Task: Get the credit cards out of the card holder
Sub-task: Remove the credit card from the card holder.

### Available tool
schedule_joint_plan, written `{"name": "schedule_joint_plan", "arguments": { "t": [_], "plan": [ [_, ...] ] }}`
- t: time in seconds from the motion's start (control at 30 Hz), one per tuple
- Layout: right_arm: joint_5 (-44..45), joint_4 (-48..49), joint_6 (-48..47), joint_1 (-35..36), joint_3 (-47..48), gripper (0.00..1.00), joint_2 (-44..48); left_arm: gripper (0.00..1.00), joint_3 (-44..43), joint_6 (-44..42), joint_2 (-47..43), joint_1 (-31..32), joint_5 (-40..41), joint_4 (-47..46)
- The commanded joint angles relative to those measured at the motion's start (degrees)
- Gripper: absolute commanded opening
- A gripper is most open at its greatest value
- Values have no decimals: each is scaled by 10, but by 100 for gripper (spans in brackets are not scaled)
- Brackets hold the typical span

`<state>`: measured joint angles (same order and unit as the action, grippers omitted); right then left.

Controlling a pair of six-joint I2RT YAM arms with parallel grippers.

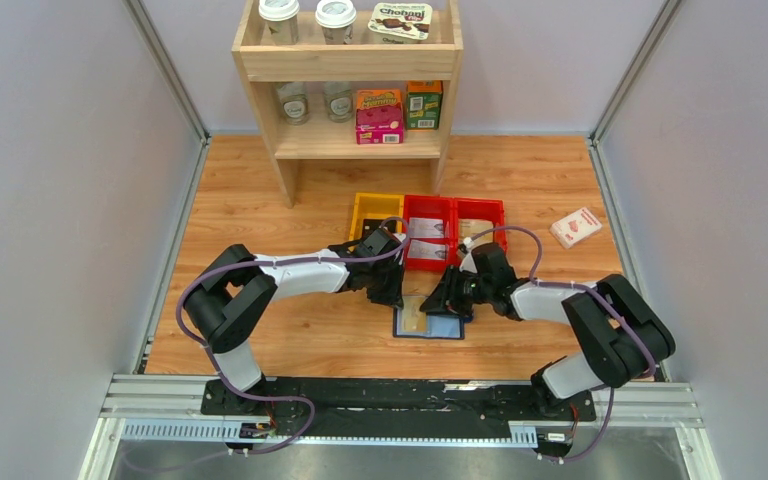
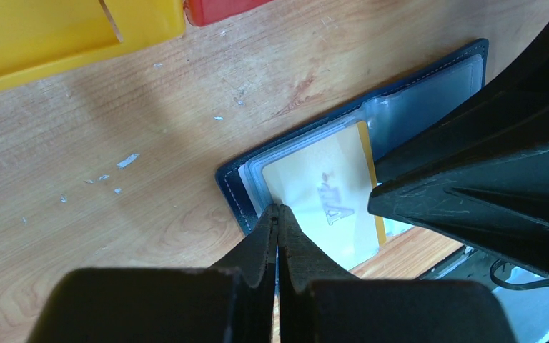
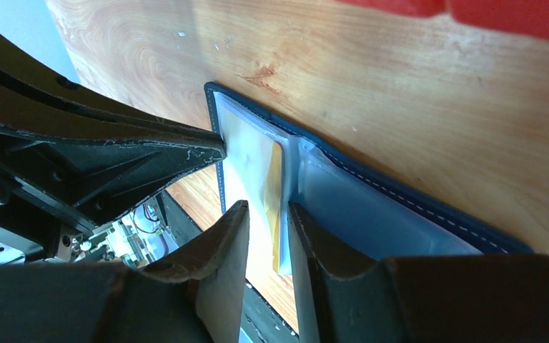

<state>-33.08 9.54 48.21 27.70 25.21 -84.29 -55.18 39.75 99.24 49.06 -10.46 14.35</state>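
Far left, the left arm (image 1: 295, 272) reaches in from 9 o'clock across the desk (image 1: 290, 335). The left fingers (image 2: 257, 246) are pressed tight together, just a thin seam between them. Their tip is down on the holder (image 1: 447, 327), at the outer edge of its left half where the clear sleeves begin. Whether a sleeve edge is nipped in there, I cannot tell.

The holder lies open and flat on the desk, dead centre between the two arms. From it, the yellow bin (image 1: 364, 210) is at about 11 o'clock and the red bins (image 1: 430, 203) run from 12 to 1.

In the holder's left half, tucked in a sleeve, there's a card (image 2: 314, 193). It is pale, with a gold strip along the edge nearest the fold and faint lettering on its face. The right half shows blue-grey sleeve over navy cover.

Now the right side: the right fingers (image 3: 232, 239) reach in from 3 o'clock, set a little apart with a narrow gap. Through that gap the right wrist view shows the gold strip and the sleeve fold, so they sit over the middle of the holder. I see nothing gripped between them. From the left wrist view one tip looks right at the card's face, but I cannot tell whether it touches.

Out at 2 o'clock from the holder, a white-and-red box (image 1: 575, 227) lies on the desk, well apart.
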Motion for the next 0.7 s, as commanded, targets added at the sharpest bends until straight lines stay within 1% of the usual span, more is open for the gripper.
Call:
{"name": "schedule_joint_plan", "arguments": {
  "t": [0.0,0.13,0.27,0.3,0.43,0.57,0.67],
  "plan": [
    [-15,35,3,7,19,32,-18,0,13,-4,17,3,2,22],
    [-29,67,15,7,9,23,4,0,15,-3,15,3,2,20],
    [-25,72,15,7,1,17,56,0,16,-3,14,4,4,21],
    [-23,72,16,7,-1,14,65,0,15,-3,15,4,4,20],
    [-18,80,19,7,-6,6,84,0,14,-3,17,4,4,23],
    [-29,99,26,7,-8,4,64,0,13,-3,16,3,4,23],
    [-41,120,34,7,-7,6,34,0,12,-3,15,4,3,22]
  ]
}}
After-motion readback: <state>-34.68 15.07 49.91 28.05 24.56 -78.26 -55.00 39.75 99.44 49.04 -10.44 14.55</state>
